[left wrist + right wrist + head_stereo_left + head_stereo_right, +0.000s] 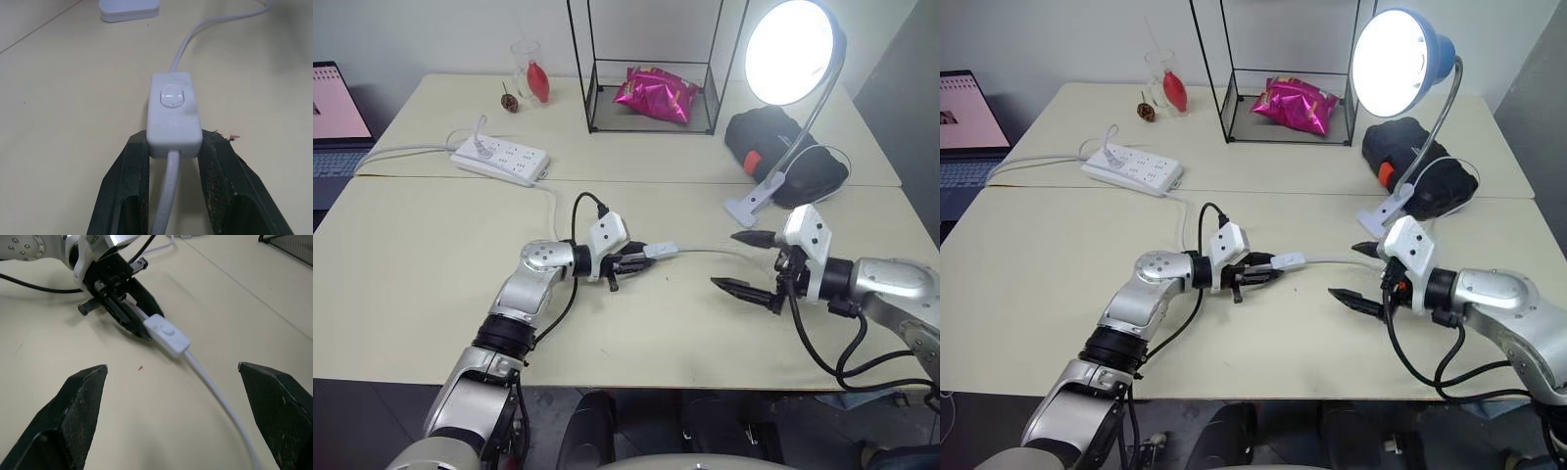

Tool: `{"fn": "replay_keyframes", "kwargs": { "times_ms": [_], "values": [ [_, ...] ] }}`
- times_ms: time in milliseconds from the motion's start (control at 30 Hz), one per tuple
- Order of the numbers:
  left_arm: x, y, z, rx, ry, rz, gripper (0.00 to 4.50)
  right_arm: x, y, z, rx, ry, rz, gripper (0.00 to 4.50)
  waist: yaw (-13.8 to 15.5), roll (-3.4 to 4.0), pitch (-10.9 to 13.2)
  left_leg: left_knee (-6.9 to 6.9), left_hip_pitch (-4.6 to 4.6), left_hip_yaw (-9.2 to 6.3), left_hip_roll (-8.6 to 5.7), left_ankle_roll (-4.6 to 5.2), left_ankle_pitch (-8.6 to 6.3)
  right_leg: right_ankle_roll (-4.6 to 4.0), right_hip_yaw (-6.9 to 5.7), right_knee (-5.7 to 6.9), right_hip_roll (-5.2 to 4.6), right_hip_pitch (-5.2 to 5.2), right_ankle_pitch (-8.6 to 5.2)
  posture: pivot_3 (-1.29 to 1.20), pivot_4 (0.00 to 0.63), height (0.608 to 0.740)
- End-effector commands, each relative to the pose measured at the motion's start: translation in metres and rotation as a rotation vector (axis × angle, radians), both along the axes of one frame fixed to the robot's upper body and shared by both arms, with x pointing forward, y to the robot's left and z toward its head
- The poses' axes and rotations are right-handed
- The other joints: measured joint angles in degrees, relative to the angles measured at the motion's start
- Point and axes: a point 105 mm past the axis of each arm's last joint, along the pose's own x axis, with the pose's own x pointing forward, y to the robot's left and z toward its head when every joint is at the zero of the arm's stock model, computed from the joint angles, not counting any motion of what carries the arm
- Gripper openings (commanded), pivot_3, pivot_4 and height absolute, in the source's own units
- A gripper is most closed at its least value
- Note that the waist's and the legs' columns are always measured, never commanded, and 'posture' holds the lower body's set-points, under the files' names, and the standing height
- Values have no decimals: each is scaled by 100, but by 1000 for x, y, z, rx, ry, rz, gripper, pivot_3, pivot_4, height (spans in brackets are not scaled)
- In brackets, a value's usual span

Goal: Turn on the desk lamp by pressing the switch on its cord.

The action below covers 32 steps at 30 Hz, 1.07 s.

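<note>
While lit, desk lamp (790, 51): clipped at the far right of two beige tables (431, 294) pushed together.
Head view, containers: wire frame (651, 69) holds a pink packet (655, 94); glass (527, 69) holds something red.
Left wrist view: left gripper (172, 147) clamped on the switch (172, 112), cord (195, 36) running away over the tabletop.
Right wrist view: right gripper (178, 377) spread wide, apart from the switch.

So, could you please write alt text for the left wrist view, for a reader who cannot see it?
The left gripper holds one end of the white inline switch between its two black fingers, with the round button facing up. The thin white cord runs on across the beige table toward a white clip base.
</note>
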Motion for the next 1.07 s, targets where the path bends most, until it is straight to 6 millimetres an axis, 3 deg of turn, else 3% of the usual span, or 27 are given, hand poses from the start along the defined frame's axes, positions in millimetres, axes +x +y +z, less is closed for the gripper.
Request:
{"fn": "replay_keyframes", "kwargs": {
  "times_ms": [33,300,467,700,867,1067],
  "values": [
    [-2,0,6,15,-41,-39,1885,3,-1,9,-36,-63,42,4500,0,0,0,0,0,0,0,0,0,0,0,0,0,0,0,0,150,740],
    [-10,9,9,30,-60,-57,3292,3,2,7,-39,-57,87,4500,11,0,0,1,1,0,-1,0,0,0,0,3,-3,0,0,0,150,740],
    [-16,25,39,-14,-139,1,4311,6,0,6,-59,-46,117,4500,23,-1,1,2,2,-2,2,0,0,-1,-1,8,-4,1,0,0,150,740],
    [-27,68,72,46,-223,136,4311,16,-18,8,-110,-97,116,4500,22,-1,2,2,5,0,1,0,0,-1,0,8,-6,2,0,0,150,740],
    [-39,94,83,90,-248,212,4311,19,-27,10,-115,-107,134,4500,25,0,3,2,6,0,3,0,0,-1,-1,8,-8,1,0,0,150,740],
    [-53,93,82,59,-196,225,4311,24,-26,13,-114,-119,154,4500,28,0,3,4,6,2,1,-1,0,-2,-1,9,-13,2,0,0,150,740]
  ]
}}
